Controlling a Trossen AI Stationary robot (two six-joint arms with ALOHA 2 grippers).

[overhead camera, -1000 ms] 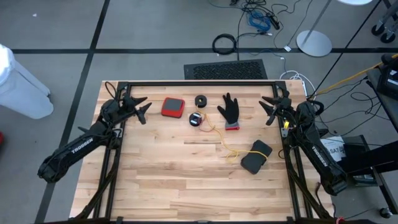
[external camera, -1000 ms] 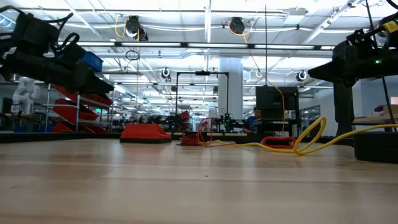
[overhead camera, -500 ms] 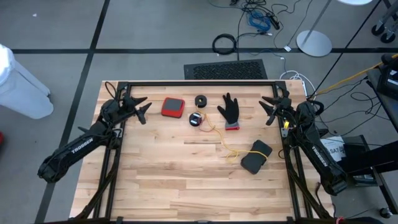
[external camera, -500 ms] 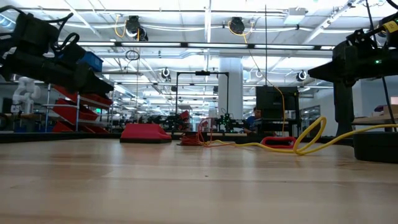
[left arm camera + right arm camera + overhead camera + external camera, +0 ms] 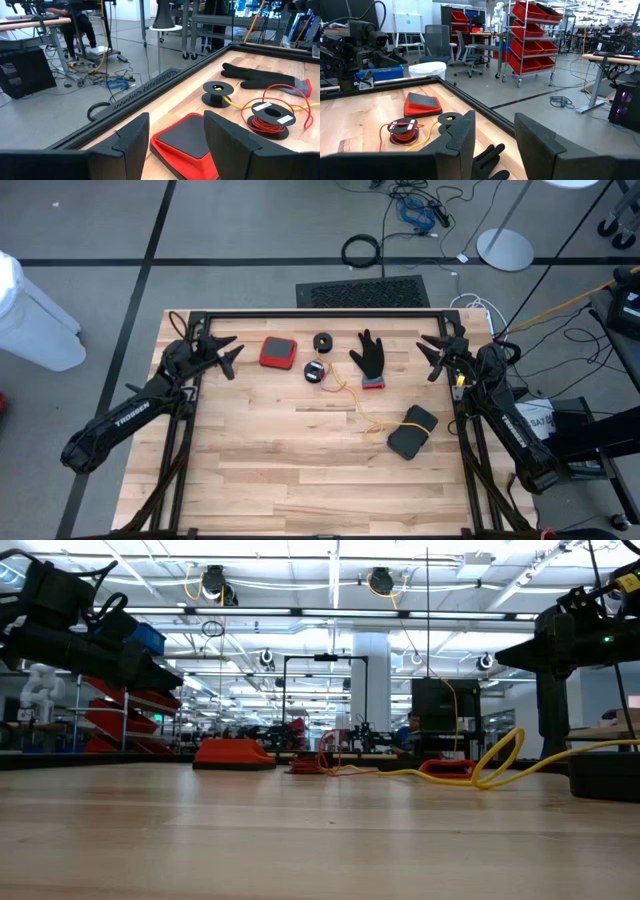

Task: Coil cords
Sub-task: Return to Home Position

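My left jaws parted, empty, over surface's (image 5: 270, 470) back-left corner; right jaws likewise back-right. Red cord (image 5: 314, 371) wound on reel (image 5: 270, 118) near glove (image 5: 370, 358); yellow cord (image 5: 231, 102) loose.

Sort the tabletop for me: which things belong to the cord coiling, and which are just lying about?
Job: red cord, wound up; yellow cord, loose, running from its black reel.
Lying about: red pad; black glove; dark pouch.

A red flat case (image 5: 278, 352) lies just ahead of the left gripper (image 5: 236, 353); a black glove (image 5: 370, 356) and a dark pouch (image 5: 412, 431) sit nearer the right gripper (image 5: 424, 356).
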